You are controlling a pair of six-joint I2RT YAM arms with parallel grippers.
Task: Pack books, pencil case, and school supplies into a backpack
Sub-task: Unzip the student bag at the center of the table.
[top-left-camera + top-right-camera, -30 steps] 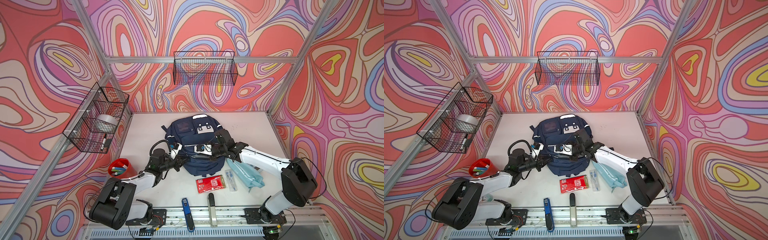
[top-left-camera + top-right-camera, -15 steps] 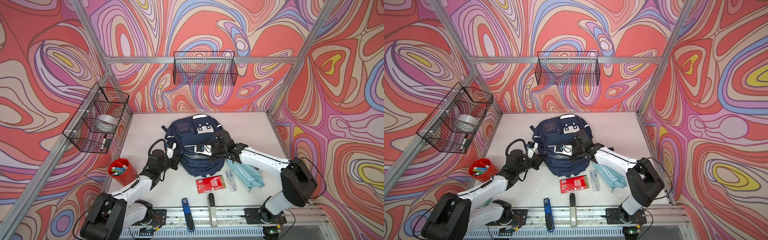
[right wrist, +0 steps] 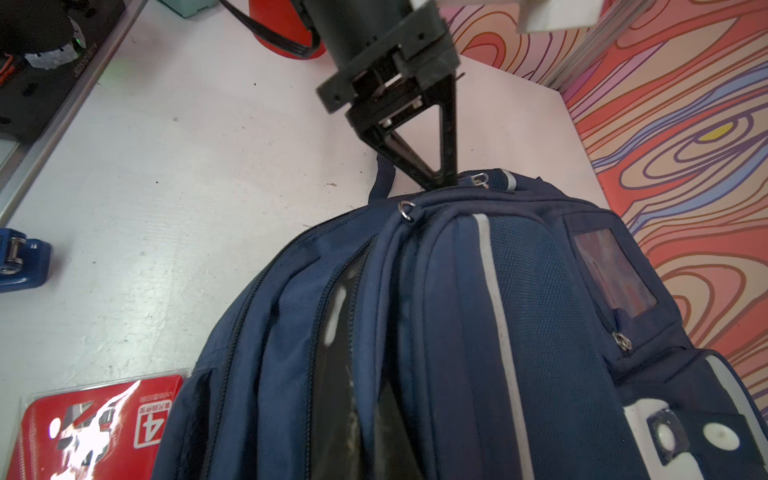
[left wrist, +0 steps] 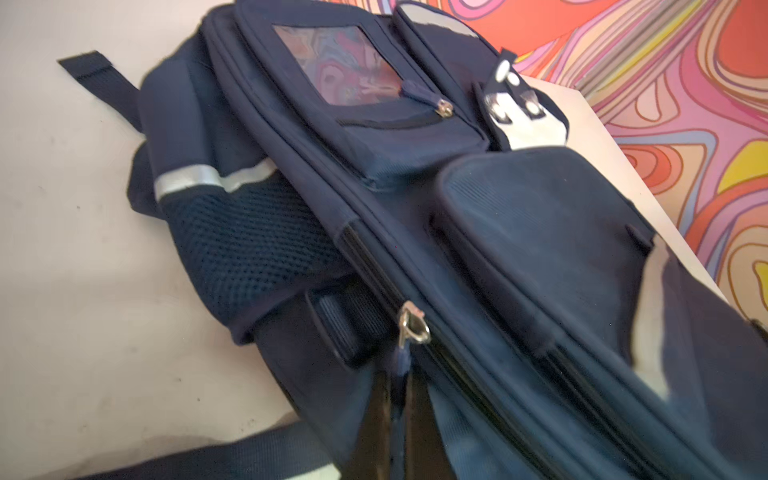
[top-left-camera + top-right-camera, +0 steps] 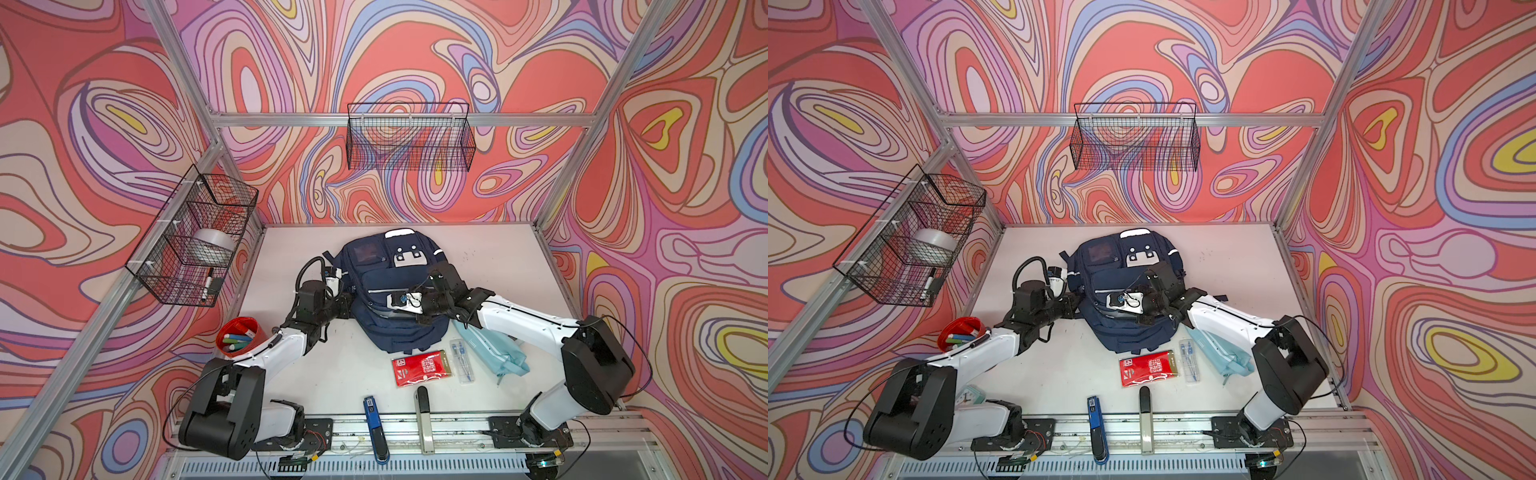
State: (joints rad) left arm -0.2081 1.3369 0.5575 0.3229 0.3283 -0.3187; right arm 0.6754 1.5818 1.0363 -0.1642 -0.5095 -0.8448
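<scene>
The navy backpack [image 5: 386, 266] lies face up mid-table in both top views [image 5: 1121, 266]. At its left side my left gripper [image 5: 348, 301] is shut on the fabric pull of a zip slider [image 4: 411, 328]; the right wrist view shows its tips [image 3: 440, 185] together at the bag's edge. My right gripper [image 3: 365, 415] is shut on a fold of the backpack's fabric beside an open zip, over the bag's middle [image 5: 395, 309]. The light blue pencil case [image 5: 494, 349], the clear pen pack [image 5: 461, 359] and the red packet [image 5: 422, 368] lie on the table near the bag's front end. No books show.
A red cup of markers [image 5: 239, 336] stands by the left arm. A blue stapler [image 5: 374, 419] and a beige bar [image 5: 422, 415] lie at the front edge. Wire baskets hang on the left wall [image 5: 195, 237] and the back wall [image 5: 409, 137].
My left gripper has shifted a little toward the back along the backpack's left side, still shut. The right arm has held still on the bag.
</scene>
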